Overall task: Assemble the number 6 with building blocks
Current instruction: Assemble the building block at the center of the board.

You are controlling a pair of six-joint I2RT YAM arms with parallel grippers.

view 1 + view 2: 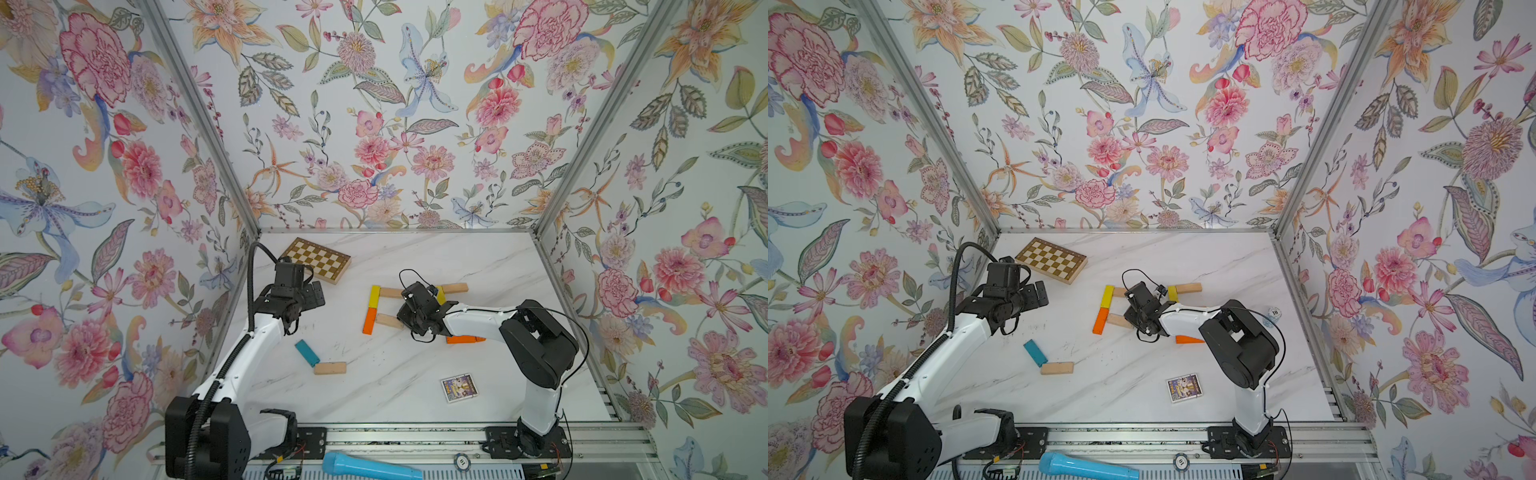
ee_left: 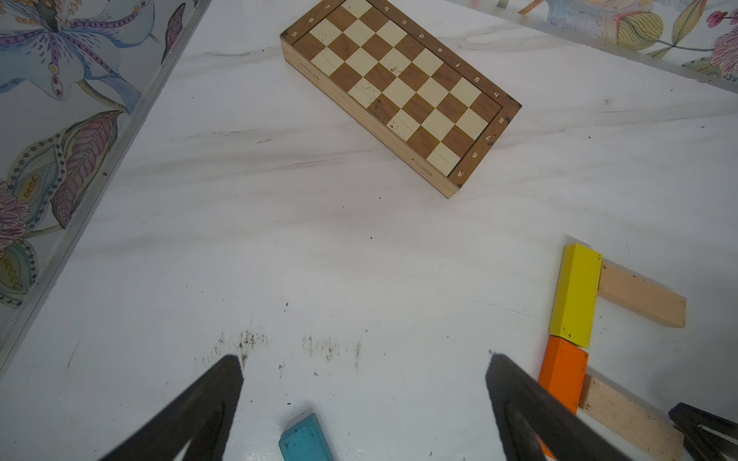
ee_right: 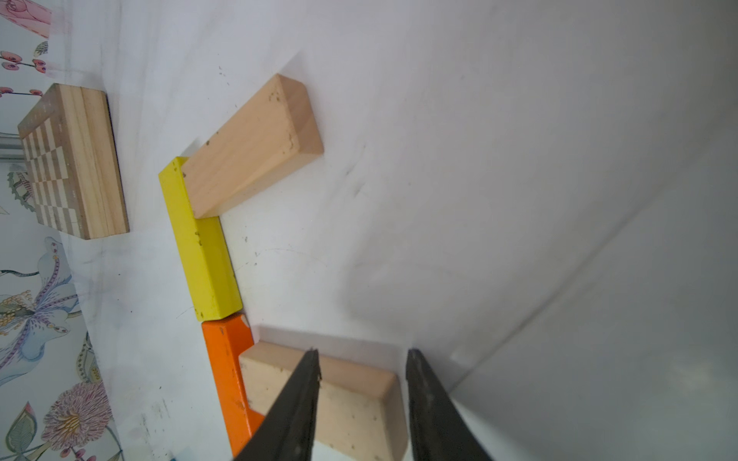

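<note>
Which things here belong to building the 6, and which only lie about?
For the job: yellow blocks, orange blocks, beige blocks, teal block.
Lying about: chequered board, picture card, blue tube, round chip.

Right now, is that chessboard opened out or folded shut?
Folded shut, it seems: the chessboard shows only half its squares on top and stands thick like a closed box.

Picture card at tabletop front, building blocks (image 1: 374,296), chessboard (image 1: 316,259) behind
</note>
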